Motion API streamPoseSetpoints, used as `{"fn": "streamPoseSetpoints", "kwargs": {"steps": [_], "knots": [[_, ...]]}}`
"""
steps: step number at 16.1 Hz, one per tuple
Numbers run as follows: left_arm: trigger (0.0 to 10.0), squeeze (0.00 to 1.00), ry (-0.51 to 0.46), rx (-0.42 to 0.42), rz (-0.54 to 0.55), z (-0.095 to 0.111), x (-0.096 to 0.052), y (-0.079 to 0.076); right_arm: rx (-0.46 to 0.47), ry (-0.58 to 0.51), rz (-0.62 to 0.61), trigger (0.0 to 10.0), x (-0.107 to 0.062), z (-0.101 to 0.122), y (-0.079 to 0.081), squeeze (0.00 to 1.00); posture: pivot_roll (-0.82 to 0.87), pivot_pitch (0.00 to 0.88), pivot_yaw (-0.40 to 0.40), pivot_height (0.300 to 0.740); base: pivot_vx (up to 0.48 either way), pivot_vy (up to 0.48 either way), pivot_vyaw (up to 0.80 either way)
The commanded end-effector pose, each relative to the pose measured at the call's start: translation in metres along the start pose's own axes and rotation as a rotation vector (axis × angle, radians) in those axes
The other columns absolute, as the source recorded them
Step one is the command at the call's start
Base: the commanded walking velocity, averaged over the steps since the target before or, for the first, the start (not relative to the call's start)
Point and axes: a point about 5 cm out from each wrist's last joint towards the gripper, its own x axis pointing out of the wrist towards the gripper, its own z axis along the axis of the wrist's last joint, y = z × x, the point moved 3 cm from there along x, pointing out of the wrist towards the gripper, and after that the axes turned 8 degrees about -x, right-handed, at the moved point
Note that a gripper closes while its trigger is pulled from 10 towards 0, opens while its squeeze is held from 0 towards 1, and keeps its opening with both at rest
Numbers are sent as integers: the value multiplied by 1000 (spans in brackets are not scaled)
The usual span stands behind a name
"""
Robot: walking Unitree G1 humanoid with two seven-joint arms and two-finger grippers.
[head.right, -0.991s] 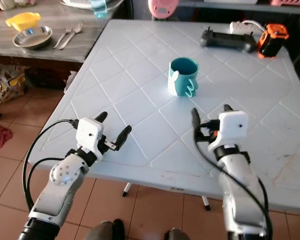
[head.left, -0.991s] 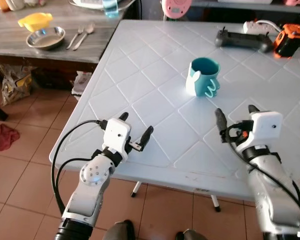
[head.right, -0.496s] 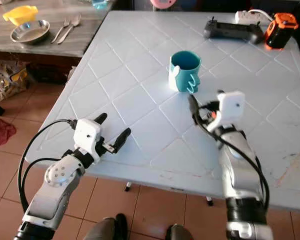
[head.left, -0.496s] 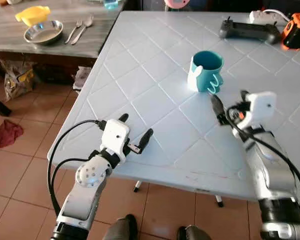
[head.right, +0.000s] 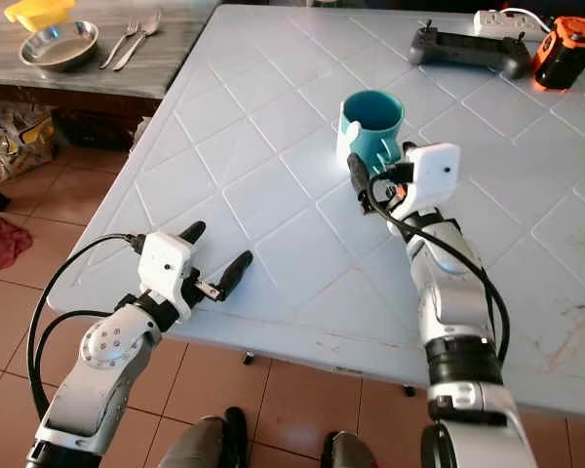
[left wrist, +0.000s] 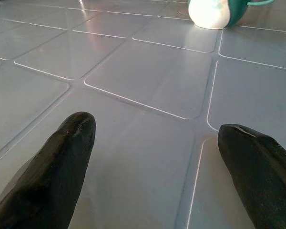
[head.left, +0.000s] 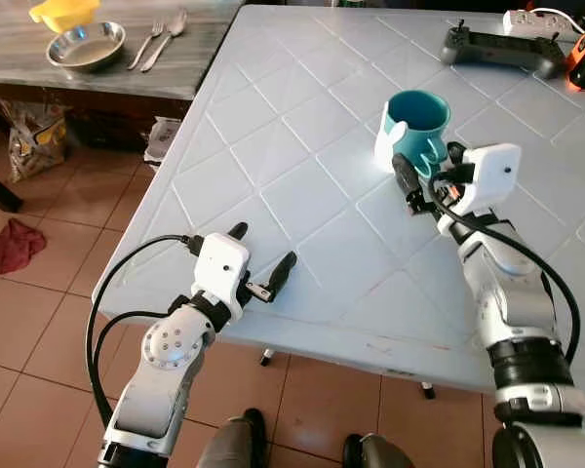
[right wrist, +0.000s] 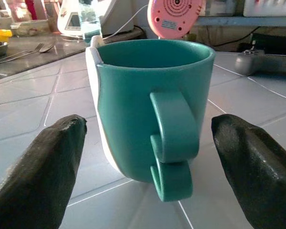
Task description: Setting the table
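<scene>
right tool spread wide, mug between fingers, gaps either side | bare table around

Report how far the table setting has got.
Done: nothing looks laid out; the teal mug stands on the white table. In hand: the right tool is open and lined up on the mug's handle side, fingers on either side, not touching. The left tool hovers open near the table's front edge. Left: the metal bowl and fork and spoon sit on the side table.
</scene>
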Motion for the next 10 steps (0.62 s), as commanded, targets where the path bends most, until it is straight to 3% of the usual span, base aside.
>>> {"fn": "streamPoseSetpoints", "kwargs": {"steps": [1,2,10], "knots": [[10000,0,15,4,9,-2,-4,1,4,-6,13,2078,1,-1,1,0,145,280,39,714,0,0,0],[10000,0,15,4,13,-1,-4,1,6,-19,20,0,6,1,3,0,146,279,38,714,0,0,0],[10000,0,16,7,17,-1,-3,0,20,-47,44,0,10,3,12,0,142,274,32,714,0,0,0]]}}
